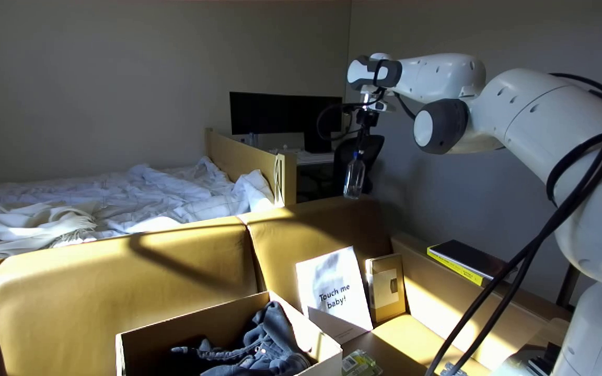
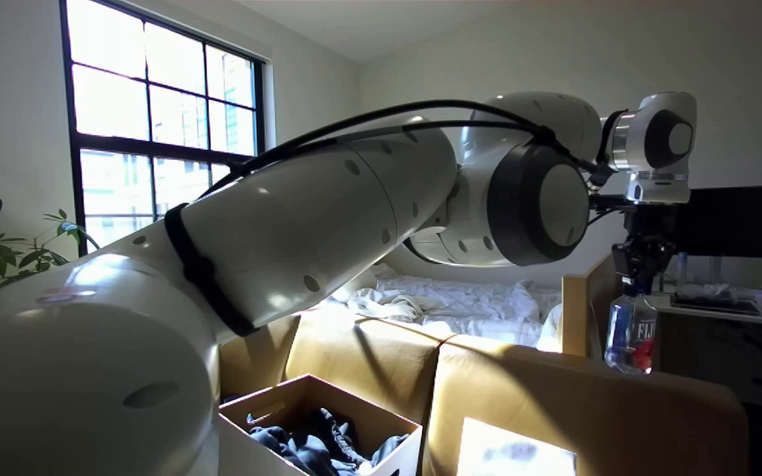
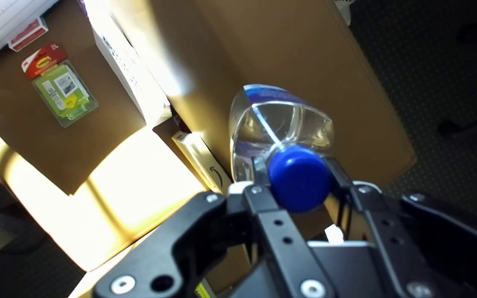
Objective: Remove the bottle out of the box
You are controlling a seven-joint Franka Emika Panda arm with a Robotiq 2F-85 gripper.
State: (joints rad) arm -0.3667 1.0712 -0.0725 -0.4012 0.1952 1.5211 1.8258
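A clear bottle (image 2: 622, 337) with a blue cap (image 3: 299, 180) and a red patch (image 2: 643, 355) hangs nearly upright. The gripper (image 3: 296, 165) clasps its top.

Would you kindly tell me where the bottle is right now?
The bottle hangs cap-up from the hand, higher than the box and to its right in both exterior views.

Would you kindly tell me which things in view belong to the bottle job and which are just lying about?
For the job:
- bottle, gripped in the pincer
- open box

Lying about:
- dark clothing, inside the box
- printed sign
- red-and-green package
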